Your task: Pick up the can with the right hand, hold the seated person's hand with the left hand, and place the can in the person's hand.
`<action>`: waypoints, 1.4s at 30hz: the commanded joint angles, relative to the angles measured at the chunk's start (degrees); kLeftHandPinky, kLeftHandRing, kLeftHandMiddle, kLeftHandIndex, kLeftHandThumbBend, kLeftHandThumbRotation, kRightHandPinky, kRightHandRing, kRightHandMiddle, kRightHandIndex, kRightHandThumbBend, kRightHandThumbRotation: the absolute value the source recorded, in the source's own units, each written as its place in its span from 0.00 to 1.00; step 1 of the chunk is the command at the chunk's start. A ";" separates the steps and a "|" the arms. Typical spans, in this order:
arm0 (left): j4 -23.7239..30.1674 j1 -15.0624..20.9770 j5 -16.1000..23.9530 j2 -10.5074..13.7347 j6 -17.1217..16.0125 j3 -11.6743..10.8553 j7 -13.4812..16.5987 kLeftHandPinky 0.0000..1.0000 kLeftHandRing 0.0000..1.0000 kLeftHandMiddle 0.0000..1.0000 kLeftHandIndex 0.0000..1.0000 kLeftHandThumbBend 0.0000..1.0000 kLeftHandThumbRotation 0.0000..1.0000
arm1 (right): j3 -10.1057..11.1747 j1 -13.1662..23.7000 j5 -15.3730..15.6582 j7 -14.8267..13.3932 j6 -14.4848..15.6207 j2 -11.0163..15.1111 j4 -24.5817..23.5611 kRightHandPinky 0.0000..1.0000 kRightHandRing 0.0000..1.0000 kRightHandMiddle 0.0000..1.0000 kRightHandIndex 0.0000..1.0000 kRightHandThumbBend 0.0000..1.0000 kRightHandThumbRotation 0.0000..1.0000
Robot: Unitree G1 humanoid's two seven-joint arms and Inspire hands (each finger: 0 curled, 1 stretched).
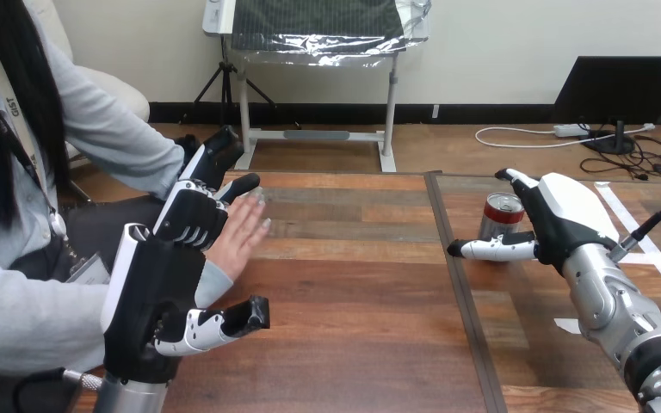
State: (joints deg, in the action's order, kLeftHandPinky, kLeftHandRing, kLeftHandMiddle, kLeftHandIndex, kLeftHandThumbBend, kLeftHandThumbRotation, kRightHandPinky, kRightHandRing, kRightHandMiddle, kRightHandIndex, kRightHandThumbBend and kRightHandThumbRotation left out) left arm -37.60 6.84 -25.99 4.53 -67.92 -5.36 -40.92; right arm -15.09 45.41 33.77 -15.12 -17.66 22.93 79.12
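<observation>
A red and silver can stands upright on the table, right of the middle. My right hand is beside it on the right, open. Its thumb reaches across in front of the can's base and a finger reaches behind its top, so the can stands in the gap. The person's hand is held out over the table's left part, fingers straight. My left hand is open about it. The fingers lie against the back of the person's hand and the thumb is below it, apart.
A dark seam runs front to back across the table, just left of the can. White tape strips lie on the table's right part. The person sits at the left edge, with an arm reaching in over the table.
</observation>
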 commanded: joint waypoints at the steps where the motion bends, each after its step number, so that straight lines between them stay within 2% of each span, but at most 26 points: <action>1: 0.56 2.58 0.92 -0.11 -1.09 -0.04 0.63 0.86 0.96 0.98 0.93 1.00 0.53 | -0.68 5.00 0.18 0.21 0.27 1.10 -1.51 0.95 0.97 0.91 0.91 1.00 0.51; 25: 1.18 2.00 -0.03 -0.23 -0.73 0.20 0.36 0.86 0.95 0.97 0.93 1.00 0.53 | -2.65 4.54 1.12 2.31 2.65 1.10 -1.20 0.93 0.94 0.88 0.88 1.00 0.53; 42: 1.73 1.56 -0.05 -0.31 -0.62 0.39 0.61 0.86 0.96 0.97 0.94 1.00 0.55 | -3.63 4.10 1.73 2.27 2.97 1.44 -1.04 0.91 0.92 0.87 0.87 1.00 0.52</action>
State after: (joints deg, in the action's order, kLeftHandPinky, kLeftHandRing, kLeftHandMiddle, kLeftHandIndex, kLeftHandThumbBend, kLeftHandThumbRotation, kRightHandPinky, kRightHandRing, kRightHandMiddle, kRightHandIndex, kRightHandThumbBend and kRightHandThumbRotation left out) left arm -37.60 6.80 -25.43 4.51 -68.27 -5.35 -40.46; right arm -17.90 46.25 34.95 -13.03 -15.02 23.12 79.09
